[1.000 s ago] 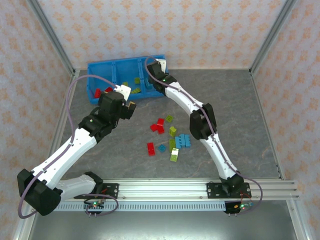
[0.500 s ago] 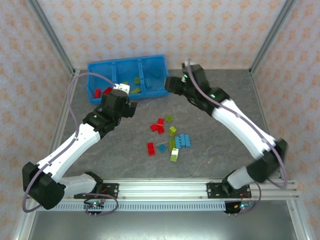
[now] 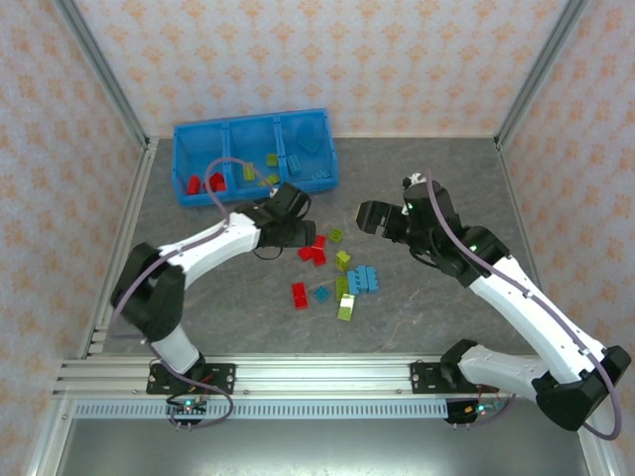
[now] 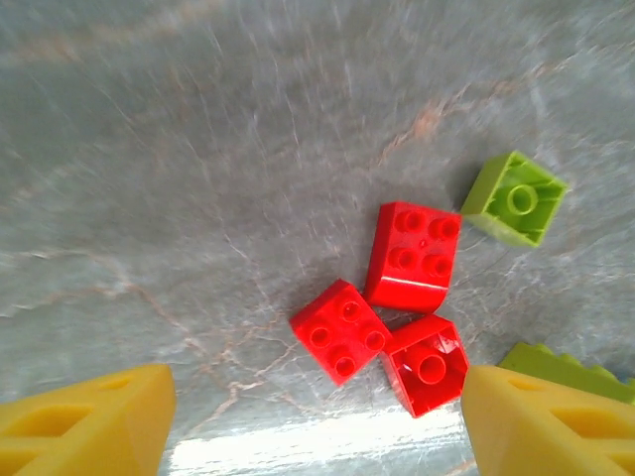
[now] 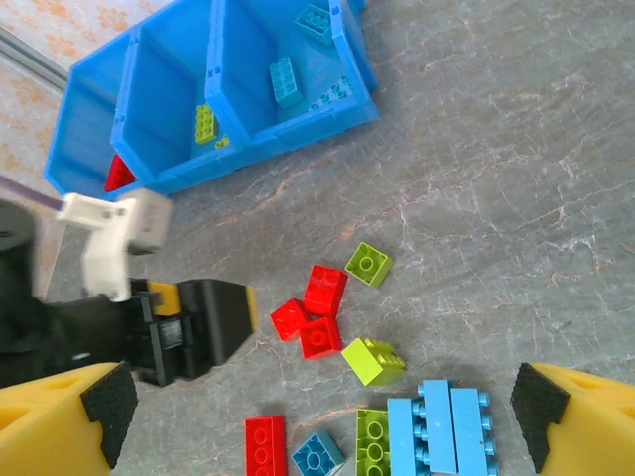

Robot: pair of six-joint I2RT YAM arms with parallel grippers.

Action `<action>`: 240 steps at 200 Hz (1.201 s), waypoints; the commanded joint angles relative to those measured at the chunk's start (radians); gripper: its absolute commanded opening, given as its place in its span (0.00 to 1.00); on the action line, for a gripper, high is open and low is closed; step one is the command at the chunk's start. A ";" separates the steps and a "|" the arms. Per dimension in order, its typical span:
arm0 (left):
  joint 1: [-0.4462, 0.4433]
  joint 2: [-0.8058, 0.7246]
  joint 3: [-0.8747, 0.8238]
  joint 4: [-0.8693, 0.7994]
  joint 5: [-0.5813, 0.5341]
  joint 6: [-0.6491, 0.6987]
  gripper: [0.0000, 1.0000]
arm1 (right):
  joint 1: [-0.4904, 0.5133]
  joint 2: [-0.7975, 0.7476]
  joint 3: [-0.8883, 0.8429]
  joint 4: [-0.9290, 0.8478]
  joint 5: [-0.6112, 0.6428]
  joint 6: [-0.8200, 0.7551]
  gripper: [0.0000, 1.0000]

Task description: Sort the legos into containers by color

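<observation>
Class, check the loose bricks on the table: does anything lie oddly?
Three bricks on the table lie upside down, hollow side up: a lime green brick, a red brick and a small blue brick. Nothing looks damaged.

Illumination is bright and even; shadows on the worktop (image 3: 446, 178) are soft. In the left wrist view, white glare lies just below the red legos (image 4: 382, 297), and the surface above them is smeared. In the right wrist view, the left arm (image 5: 109, 233) left of these legos is motion-blurred.
</observation>
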 commanded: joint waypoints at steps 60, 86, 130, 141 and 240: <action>-0.009 0.188 0.094 -0.048 0.053 -0.158 0.75 | -0.001 0.064 -0.005 -0.039 0.006 0.045 0.99; -0.009 0.230 0.085 -0.043 0.041 -0.145 0.72 | -0.001 0.060 -0.009 -0.044 0.003 0.052 0.99; -0.008 0.215 0.027 -0.031 0.016 -0.145 0.54 | -0.001 0.066 -0.008 -0.039 -0.009 0.066 0.99; -0.007 0.211 0.008 -0.033 -0.002 -0.144 0.50 | -0.001 0.071 -0.008 -0.035 -0.019 0.068 0.99; 0.220 -0.138 0.010 -0.095 -0.097 -0.072 0.25 | 0.012 0.138 -0.003 0.098 -0.286 0.067 0.99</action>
